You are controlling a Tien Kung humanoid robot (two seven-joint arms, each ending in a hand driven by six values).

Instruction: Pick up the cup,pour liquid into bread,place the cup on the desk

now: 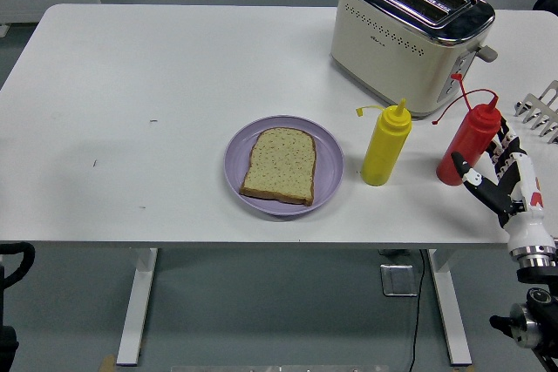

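A slice of bread (279, 165) lies on a purple plate (237, 172) near the table's front middle. A yellow squeeze bottle (385, 144) stands upright to the plate's right. A red squeeze bottle (466, 140) stands upright further right. My right hand (499, 173) is just right of the red bottle, fingers spread, holding nothing and not touching the bottle. No cup is in view. The left hand is out of view.
A cream and chrome toaster (408, 34) stands at the back right. A metal rack (540, 109) pokes in at the right edge. The white table (131, 111) stretches to the left.
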